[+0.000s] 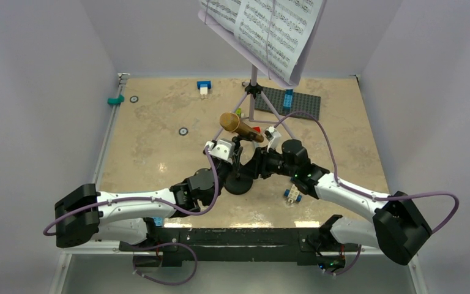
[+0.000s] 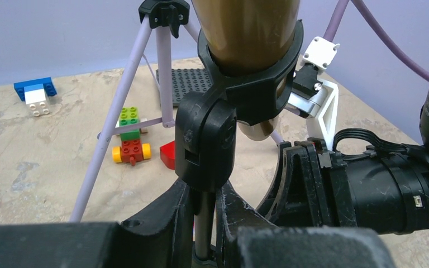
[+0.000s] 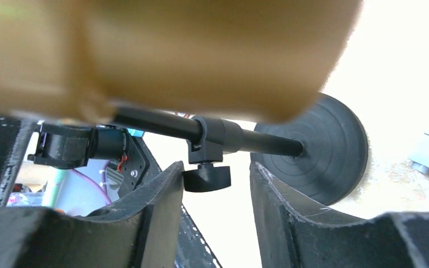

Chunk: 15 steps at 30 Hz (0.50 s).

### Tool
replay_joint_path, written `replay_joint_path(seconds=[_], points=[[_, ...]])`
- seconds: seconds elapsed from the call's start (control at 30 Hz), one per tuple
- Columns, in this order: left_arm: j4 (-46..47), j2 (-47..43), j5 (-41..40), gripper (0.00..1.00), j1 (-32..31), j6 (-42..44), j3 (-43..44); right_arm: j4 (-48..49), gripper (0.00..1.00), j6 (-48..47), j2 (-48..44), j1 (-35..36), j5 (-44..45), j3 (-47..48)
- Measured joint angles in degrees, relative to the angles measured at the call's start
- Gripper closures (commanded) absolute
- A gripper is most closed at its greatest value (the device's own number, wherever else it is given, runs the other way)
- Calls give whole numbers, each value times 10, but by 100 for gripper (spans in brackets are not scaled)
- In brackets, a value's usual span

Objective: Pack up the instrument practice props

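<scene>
**Left claw pins the mic stand; right claw gapes at its knob**

The gold microphone sits in the clip on top of the mic stand, tilted, with its head toward the far left. The stand rests on its round base at the near middle of the table, between the two arms. The left gripper is clamped on the thin pole just under the swivel.

The right gripper comes in from the other side with its jaws apart. They straddle the clamp knob, and the pole's long axis runs across their gap, slightly beyond the tips. Both claws are at the stand, but only the left holds it.

My reading is that the right arm's next grip depends on that crossing.

Just behind are the lavender music stand legs, with the sheet-music pages overhead. Toy bricks lie among the legs, leaving little room on the far side.
</scene>
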Motion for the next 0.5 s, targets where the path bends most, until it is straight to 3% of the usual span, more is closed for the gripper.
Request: replay_joint_path(seconds=[0.33,0.5], points=[[-5,-3,-1,100,0,0,0,71,42,97,18,-42,-63,-35],[-5,-3,-1,100,0,0,0,138,52,151,46,-65,-105,-51]])
